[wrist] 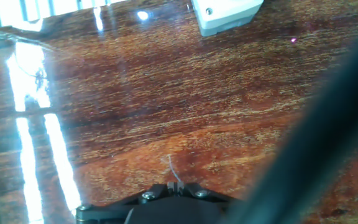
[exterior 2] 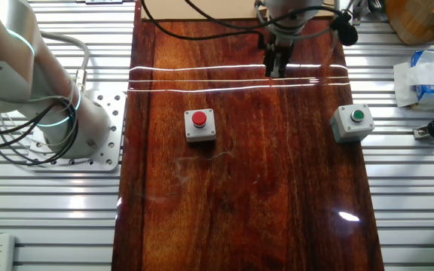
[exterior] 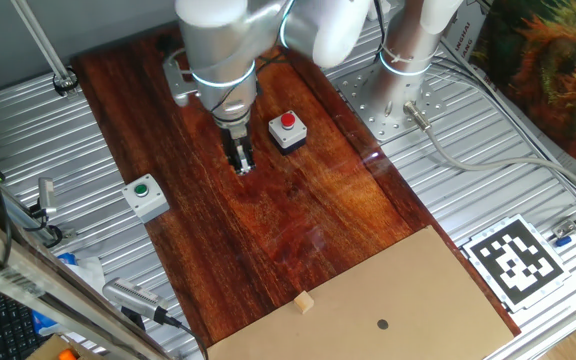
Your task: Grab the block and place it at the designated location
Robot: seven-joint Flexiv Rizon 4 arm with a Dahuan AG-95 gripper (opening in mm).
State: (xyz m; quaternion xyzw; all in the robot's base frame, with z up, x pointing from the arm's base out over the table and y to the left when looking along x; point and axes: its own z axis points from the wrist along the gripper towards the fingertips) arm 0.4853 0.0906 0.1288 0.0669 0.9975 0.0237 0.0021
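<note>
Progress on the task looked close to nil. In one fixed view we saw the end effector (exterior: pixel 241 163) hanging over the dark wooden worktop (exterior: pixel 298 215), with the red button box (exterior: pixel 287 131) just beside it and the green button box (exterior: pixel 145 196) farther off at the worktop's edge. Its fingers seemed drawn close together with nothing between them, though they were small in this view and we could not be sure. The block (exterior: pixel 304 302) sat well away from the end effector, toward the camera, on the far edge of the cardboard sheet (exterior: pixel 408 290). The designated location (exterior: pixel 383 323), a dark dot on that sheet, lay near the block but clearly apart from it.

In the other fixed view we found the end effector (exterior 2: pixel 277 66) at the far end of the worktop, again looking narrow and empty; neither block nor dot fell within this picture.

In the hand view we saw only bare wood grain below the hand, a corner of a grey box (wrist: pixel 226 14), and a dark blurred shape across the right side; the fingertips showed at the bottom edge. We judged that reaching, grasping, carrying and placing all remained.
</note>
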